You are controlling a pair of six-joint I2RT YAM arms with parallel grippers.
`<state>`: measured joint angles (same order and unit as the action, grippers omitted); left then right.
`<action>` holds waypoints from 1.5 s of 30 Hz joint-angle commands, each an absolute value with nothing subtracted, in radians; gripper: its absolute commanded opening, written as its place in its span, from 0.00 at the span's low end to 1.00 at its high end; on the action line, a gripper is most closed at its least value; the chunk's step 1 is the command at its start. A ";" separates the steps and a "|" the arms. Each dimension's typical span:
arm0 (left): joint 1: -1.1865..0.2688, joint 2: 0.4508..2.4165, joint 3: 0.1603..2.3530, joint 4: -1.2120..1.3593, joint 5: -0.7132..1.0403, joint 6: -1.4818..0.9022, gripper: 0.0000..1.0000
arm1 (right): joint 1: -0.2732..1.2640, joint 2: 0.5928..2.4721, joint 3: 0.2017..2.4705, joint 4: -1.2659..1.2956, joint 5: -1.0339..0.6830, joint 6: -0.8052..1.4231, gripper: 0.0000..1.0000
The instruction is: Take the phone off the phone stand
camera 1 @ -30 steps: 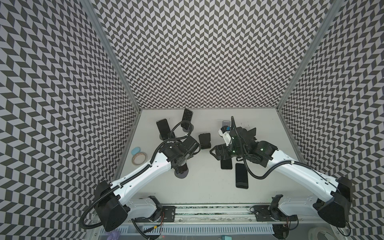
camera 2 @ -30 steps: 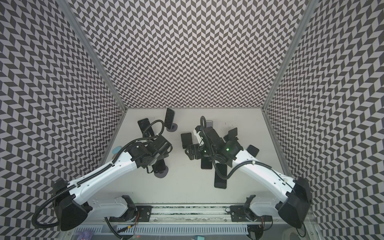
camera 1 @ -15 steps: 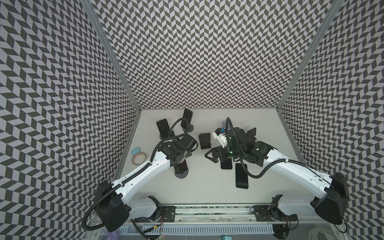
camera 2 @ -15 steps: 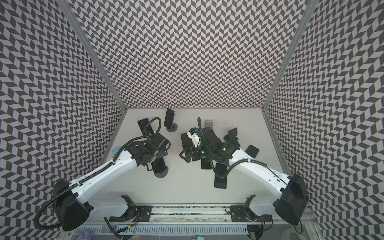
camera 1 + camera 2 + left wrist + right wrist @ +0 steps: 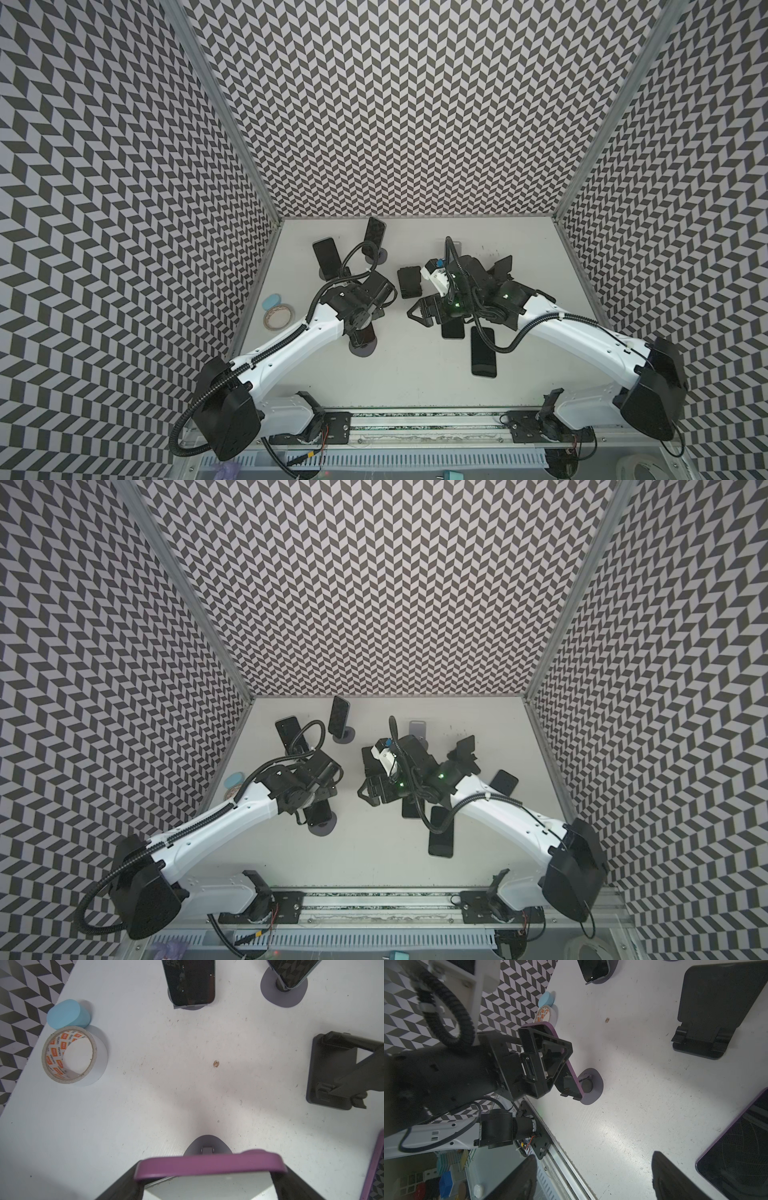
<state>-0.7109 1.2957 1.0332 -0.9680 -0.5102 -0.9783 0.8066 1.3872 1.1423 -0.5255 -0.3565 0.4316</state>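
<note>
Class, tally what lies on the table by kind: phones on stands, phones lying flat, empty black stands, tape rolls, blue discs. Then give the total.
Phones on stands: 3
Phones lying flat: 3
Empty black stands: 2
Tape roll: 1
Blue disc: 1
Total: 10, leaving out the half-hidden grey item at the back, whose kind I cannot tell.

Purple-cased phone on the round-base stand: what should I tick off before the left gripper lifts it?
1. Left gripper straddles the purple-cased phone at its top edge: ok.
2. Fingers pressing on the case: cannot tell.
3. Phone seated on the stand, not yet lifted: ok.
4. Right gripper open, empty, apart from the stand: ok.
5. Tape roll apart from the stand: ok.
</note>
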 commanded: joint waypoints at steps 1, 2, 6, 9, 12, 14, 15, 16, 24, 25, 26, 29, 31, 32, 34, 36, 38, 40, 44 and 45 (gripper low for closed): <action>-0.709 1.320 1.031 -0.932 -0.519 -0.983 0.94 | 0.808 1.395 1.178 -0.527 -0.364 0.405 0.84; -0.709 1.326 1.036 -0.930 -0.521 -0.980 0.93 | 0.808 1.398 1.183 -0.533 -0.368 0.403 0.84; -0.709 1.342 1.041 -0.927 -0.529 -0.979 0.91 | 0.808 1.413 1.210 -0.563 -0.384 0.389 0.83; -0.709 1.339 1.032 -0.926 -0.537 -0.990 0.90 | 0.808 1.420 1.232 -0.589 -0.388 0.376 0.83; -0.709 1.331 1.021 -0.928 -0.547 -0.999 0.88 | 0.808 1.418 1.244 -0.607 -0.387 0.365 0.83; -0.709 1.326 1.016 -0.935 -0.554 -1.006 0.86 | 0.808 1.417 1.245 -0.612 -0.388 0.361 0.83; -0.709 1.322 1.013 -0.939 -0.555 -1.011 0.85 | 0.808 1.414 1.245 -0.614 -0.390 0.359 0.82; -0.709 1.320 1.010 -0.939 -0.558 -1.012 0.85 | 0.808 1.416 1.244 -0.615 -0.395 0.357 0.82; -0.709 1.311 0.989 -0.941 -0.562 -1.005 0.80 | 0.808 1.414 1.228 -0.614 -0.411 0.350 0.82; -0.709 1.310 0.989 -0.941 -0.560 -1.003 0.80 | 0.808 1.414 1.226 -0.616 -0.413 0.349 0.82; -0.708 1.309 0.989 -0.942 -0.558 -1.001 0.79 | 0.809 1.413 1.224 -0.617 -0.413 0.348 0.82; -0.709 1.302 0.988 -0.942 -0.552 -0.991 0.75 | 0.808 1.407 1.218 -0.619 -0.410 0.346 0.82; -0.710 1.297 0.989 -0.942 -0.550 -0.981 0.71 | 0.808 1.403 1.212 -0.617 -0.408 0.350 0.82; -0.710 1.294 0.989 -0.941 -0.549 -0.980 0.70 | 0.808 1.401 1.211 -0.616 -0.408 0.353 0.82; -0.710 1.287 0.988 -0.941 -0.550 -0.976 0.69 | 0.808 1.399 1.209 -0.613 -0.408 0.356 0.82; -0.710 1.278 0.986 -0.941 -0.552 -0.976 0.69 | 0.809 1.394 1.208 -0.613 -0.408 0.361 0.82; -0.710 1.273 0.986 -0.940 -0.554 -0.975 0.69 | 0.808 1.392 1.206 -0.613 -0.404 0.363 0.81; -0.709 1.269 0.987 -0.937 -0.554 -0.970 0.68 | 0.808 1.390 1.203 -0.611 -0.399 0.365 0.81; -0.710 1.258 0.989 -0.935 -0.556 -0.963 0.68 | 0.808 1.386 1.197 -0.607 -0.391 0.372 0.81; -0.710 1.254 0.988 -0.934 -0.557 -0.960 0.68 | 0.809 1.385 1.197 -0.605 -0.392 0.375 0.81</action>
